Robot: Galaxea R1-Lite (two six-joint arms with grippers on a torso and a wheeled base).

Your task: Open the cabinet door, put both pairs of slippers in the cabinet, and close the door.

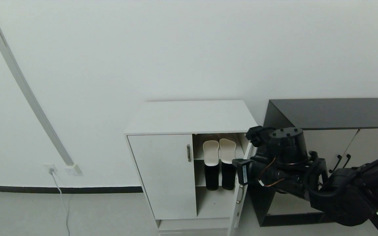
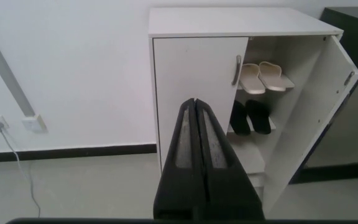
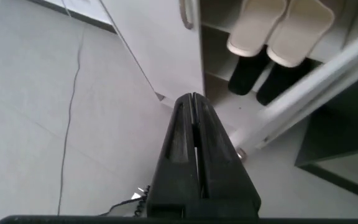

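door: we see the cabinet [image 1: 189,116] with its right door [image 2: 309,124] swung out toward a dark sideboard [image 1: 333,113]; the left door [image 1: 162,173] is flush.
white slippers [image 1: 219,151]: upper shelf, side by side, long axes front-to-back, smooth moulded.
black slippers [image 1: 220,177]: shelf below, likewise.
fingers: left gripper [image 2: 195,101] and right gripper [image 3: 193,96] each pressed together.
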